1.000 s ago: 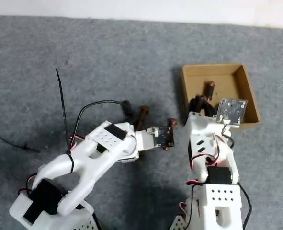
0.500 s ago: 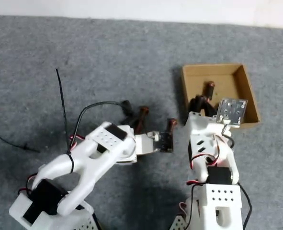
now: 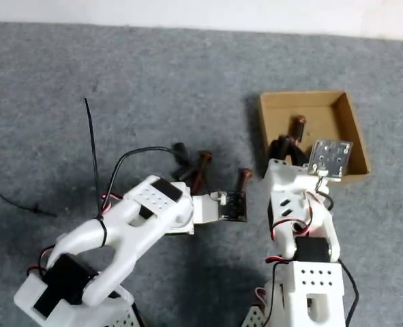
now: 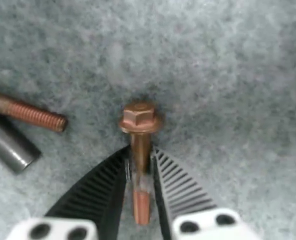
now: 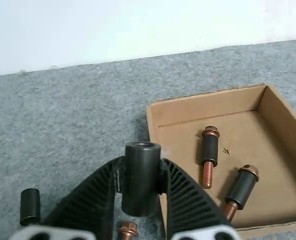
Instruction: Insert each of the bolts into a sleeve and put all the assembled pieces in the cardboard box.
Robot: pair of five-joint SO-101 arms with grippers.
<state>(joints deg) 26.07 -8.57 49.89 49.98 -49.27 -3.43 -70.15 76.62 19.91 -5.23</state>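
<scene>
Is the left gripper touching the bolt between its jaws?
Touching. The left wrist view shows the left gripper with both jaws pressed against the shank of the bolt, no gap either side.

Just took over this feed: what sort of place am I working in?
Probably a small lab or hobby tabletop: grey felt-like mat, plain white wall, cardboard box for parts.

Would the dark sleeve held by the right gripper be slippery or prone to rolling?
The sleeve looks smooth and cylindrical, so it may slip in the right gripper unless clamped firmly. Laid sideways it would probably roll, though the fuzzy carpet should damp that.
</scene>
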